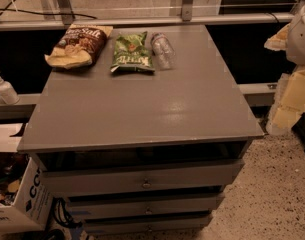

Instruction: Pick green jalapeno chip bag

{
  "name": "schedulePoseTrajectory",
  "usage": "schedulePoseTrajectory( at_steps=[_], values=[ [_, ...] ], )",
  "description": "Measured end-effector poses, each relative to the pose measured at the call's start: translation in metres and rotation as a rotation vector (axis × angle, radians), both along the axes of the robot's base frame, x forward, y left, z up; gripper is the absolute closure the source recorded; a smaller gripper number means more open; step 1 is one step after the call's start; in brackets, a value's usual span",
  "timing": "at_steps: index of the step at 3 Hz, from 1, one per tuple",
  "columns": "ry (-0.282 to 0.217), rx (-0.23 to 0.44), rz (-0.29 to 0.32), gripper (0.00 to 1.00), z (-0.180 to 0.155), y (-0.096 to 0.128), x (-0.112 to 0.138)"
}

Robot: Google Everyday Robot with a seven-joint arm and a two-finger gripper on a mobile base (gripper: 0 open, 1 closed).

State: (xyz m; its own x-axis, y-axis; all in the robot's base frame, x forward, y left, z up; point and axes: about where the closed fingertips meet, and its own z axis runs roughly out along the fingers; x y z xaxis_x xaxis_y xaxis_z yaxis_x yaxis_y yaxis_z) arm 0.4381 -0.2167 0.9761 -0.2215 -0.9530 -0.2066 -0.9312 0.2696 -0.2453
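Camera view shows the green jalapeno chip bag [132, 53] lying flat near the far edge of the desk [142, 114]. It sits between the brown bag [79, 45] and the clear bottle [163, 50], close to both. Its long side runs from front to back. You cannot pick out the gripper. Only pale arm parts show at the right edge, so you cannot tell if it is open or closed. From there, the bag lies well off to the left.
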Motion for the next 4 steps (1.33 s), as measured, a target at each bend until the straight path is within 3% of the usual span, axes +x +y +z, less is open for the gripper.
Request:
schedulePoseTrajectory(
  at_steps=[2,3,4],
  values=[
    [-0.022,0.014,0.026,0.00,-0.004,0.006,0.003],
    [-0.044,0.064,0.076,0.00,-0.022,0.020,0.019],
    [-0.090,0.143,0.156,0.00,-0.041,0.046,0.050]
  ],
)
